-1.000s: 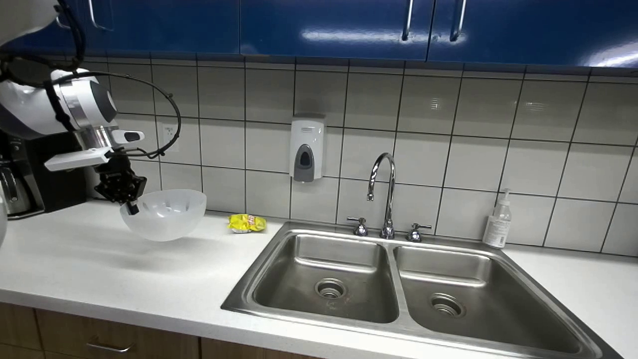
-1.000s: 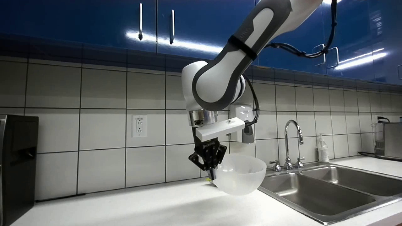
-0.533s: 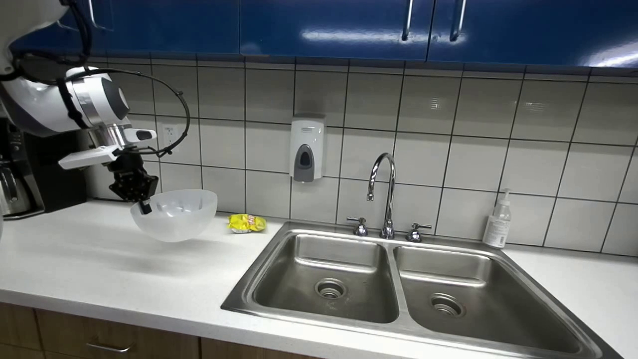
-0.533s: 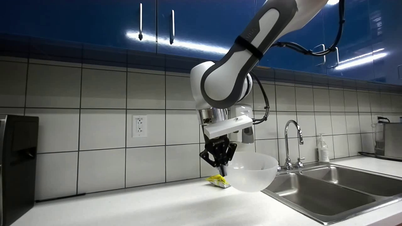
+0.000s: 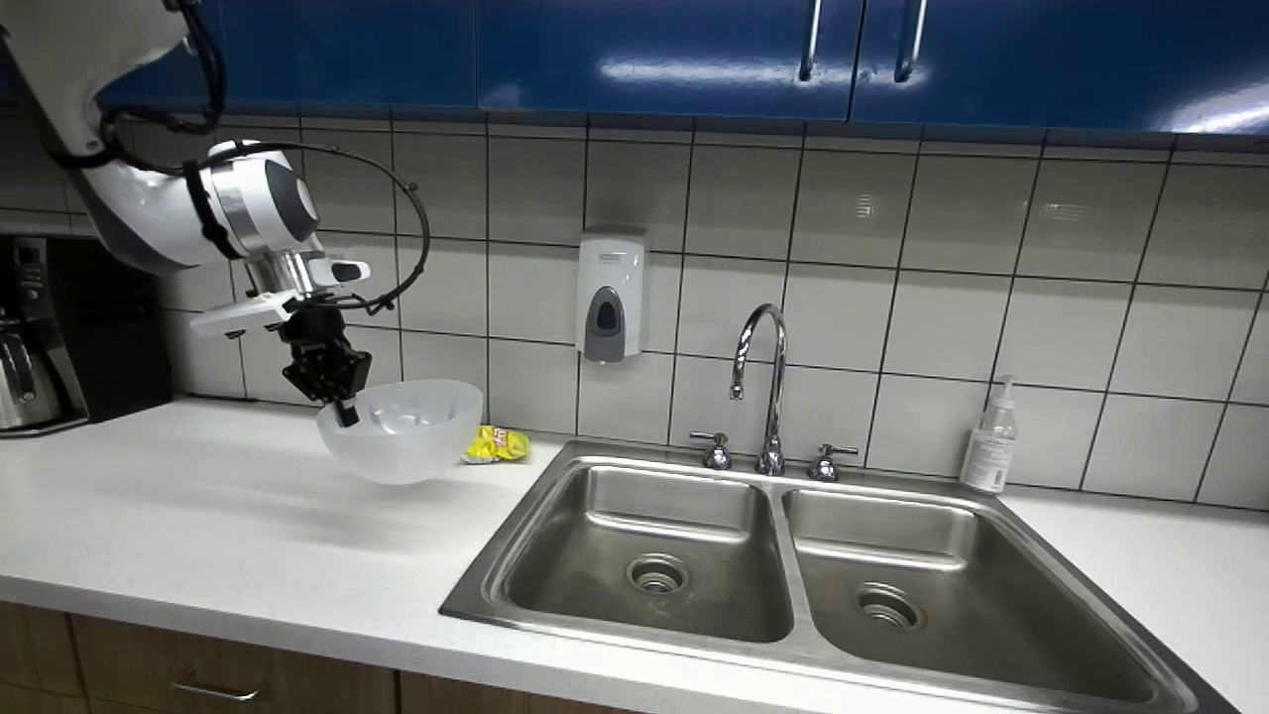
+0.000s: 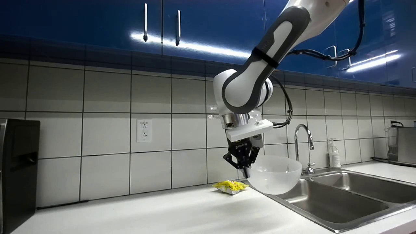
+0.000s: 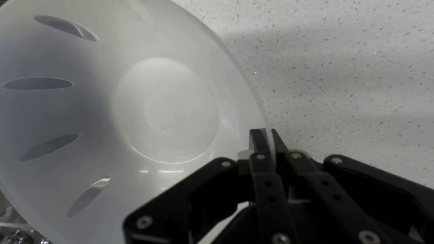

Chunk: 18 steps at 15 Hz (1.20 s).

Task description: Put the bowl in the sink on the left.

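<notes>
Aloft over the white surface (image 5: 218, 521), the translucent bowl (image 5: 408, 444) hung at the end of the robot arm (image 5: 149, 213), its mouth upward and its base clear of the surface. The gripper (image 7: 269, 139) bore it by the rim: in the wrist view the jaws stood nearly together, one inside the wall and one outside, with the thin edge pinched between them. Several lens-shaped markings showed in the wall; whether they were cut through could not be told. In an exterior view the bowl appeared left of the sink (image 5: 644, 535), the left basin of the pair, and apart from its rim. A yellow packet (image 5: 499, 445) lay near the back edge of the surface, just left of the sink's back left corner and partly hidden by the bowl. Near that back edge stood the faucet (image 5: 774, 416), behind the sink and the adjoining basin (image 5: 952, 595); a pump bottle (image 5: 989, 451) stood by that basin's back right corner, and a black machine (image 5: 114, 337) well to the left along the same edge
</notes>
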Available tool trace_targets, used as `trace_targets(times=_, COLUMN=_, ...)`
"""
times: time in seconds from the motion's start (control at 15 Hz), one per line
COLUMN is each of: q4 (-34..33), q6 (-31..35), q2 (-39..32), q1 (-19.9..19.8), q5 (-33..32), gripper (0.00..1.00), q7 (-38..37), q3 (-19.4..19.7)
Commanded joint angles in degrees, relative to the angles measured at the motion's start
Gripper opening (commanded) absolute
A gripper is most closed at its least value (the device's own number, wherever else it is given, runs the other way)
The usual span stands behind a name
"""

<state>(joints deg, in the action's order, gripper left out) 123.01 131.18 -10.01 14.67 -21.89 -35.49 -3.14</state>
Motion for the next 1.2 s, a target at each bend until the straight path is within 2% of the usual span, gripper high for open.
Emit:
trace_targets(times=0.0, q4=0.4, q6=0.3, q2=0.7, q1=-3.4, q5=1.4, gripper=0.01, q7=4.0, q3=0.7)
trace_targets(times=0.47, q4=-0.3, q6=0.2, q2=-0.1, q1=-9.4, q5=6.9, gripper=0.01, q7=11.9, q3=3.9)
trace_targets(times=0.93, q4=-2.0, q6=-0.1, q2=-1.8, q1=-11.5, q5=8.4, gripper=0.01, q7=13.3, q3=5.7)
trace_targets(times=1.13, q4=-4.8, q6=-0.3, q2=-4.1, q1=-13.1, q5=8.6, gripper=0.01, q7=18.2, q3=6.6)
